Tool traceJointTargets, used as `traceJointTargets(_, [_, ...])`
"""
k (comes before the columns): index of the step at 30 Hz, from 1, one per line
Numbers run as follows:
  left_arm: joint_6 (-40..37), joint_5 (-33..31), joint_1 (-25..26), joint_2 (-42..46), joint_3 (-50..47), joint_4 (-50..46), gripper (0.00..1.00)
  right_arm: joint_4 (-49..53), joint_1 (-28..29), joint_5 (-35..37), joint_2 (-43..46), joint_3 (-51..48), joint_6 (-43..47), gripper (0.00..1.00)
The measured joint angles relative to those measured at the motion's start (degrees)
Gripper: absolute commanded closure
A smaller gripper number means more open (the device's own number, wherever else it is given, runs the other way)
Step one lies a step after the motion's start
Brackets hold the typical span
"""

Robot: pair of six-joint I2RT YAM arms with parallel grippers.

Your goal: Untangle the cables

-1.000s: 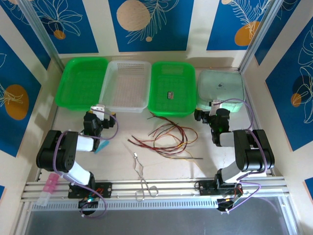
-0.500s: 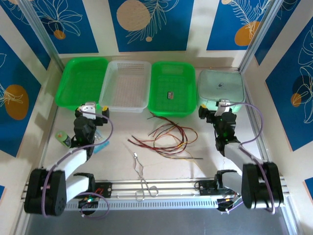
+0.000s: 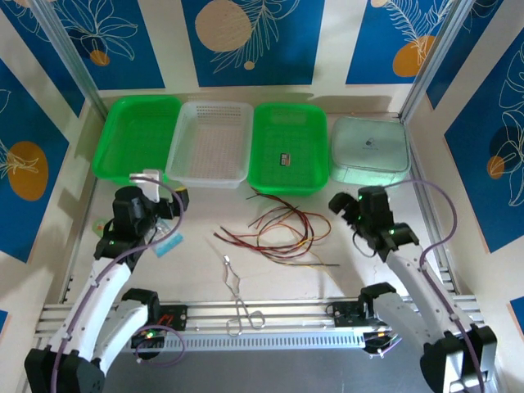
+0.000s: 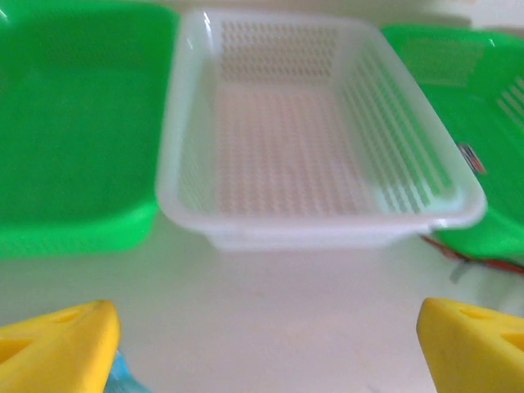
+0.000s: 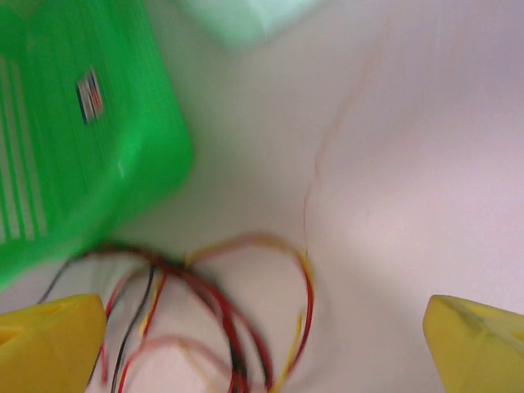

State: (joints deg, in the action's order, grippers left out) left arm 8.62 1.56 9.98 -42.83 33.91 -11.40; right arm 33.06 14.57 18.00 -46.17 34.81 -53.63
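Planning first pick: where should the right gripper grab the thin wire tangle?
The outer red-and-yellow loop at the right edge of the thin red, black and yellow wire tangle, from above with the open right gripper. It bulges clear of the crossings and lies flat, so the gripper can likely straddle it alone.

We are counting two grippers: the left gripper (image 3: pixel 173 206) and the right gripper (image 3: pixel 344 214). We are tallying four containers in a row: two green trays, the left tray (image 3: pixel 135 139) and the middle tray (image 3: pixel 288 123), one white basket (image 3: pixel 214 139) and one mint box (image 3: pixel 370 151). We are finding one small item (image 3: pixel 284 159) in the middle tray. We are counting one forceps (image 3: pixel 237 299) and one blue scrap (image 3: pixel 169 243). We are seeing the cables (image 3: pixel 282 229) as one tangle of red, black and yellow strands, overlapping too much for us to number.
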Motion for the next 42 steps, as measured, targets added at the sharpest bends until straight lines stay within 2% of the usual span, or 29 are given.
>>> traceJointTargets(7, [5.6,2.3,7.6,5.7,-2.8,-7.2,0.03,3.0,9.0,-6.2,5.4,-5.7,-16.9,0.1])
traceJointTargets(10, [6.6,2.3,10.9,5.9,-3.5,-7.6,0.03,1.3,11.2,-7.4,2.8,-6.1,-21.3,0.12])
traceJointTargets(17, [9.3,2.1,14.7,2.2,-3.9,-6.7,0.03,-4.6,15.1,-9.1,-7.1,-5.4,-26.6,0.24])
traceJointTargets(21, [10.6,1.4,17.6,2.1,-5.1,-4.7,0.04,-7.1,17.2,-8.8,-10.6,-4.4,-29.1,0.34])
traceJointTargets(28, [10.4,0.3,21.7,-1.2,-4.6,-3.6,0.04,-12.1,17.8,-7.2,-11.5,-4.5,-33.4,0.53])
traceJointTargets(36, [10.4,-0.8,25.3,-3.8,-3.3,-2.8,0.05,-15.9,17.6,-6.4,-11.6,-6.9,-35.0,0.54])
traceJointTargets(39, [10.4,-1.6,26.7,-4.7,-2.6,-2.8,0.05,-17.0,17.6,-6.4,-12.3,-8.0,-35.6,0.6])
traceJointTargets(42, [10.4,-2.5,28.0,-5.6,-1.7,-2.8,0.04,-18.4,17.4,-6.4,-13.1,-9.2,-36.3,0.72])
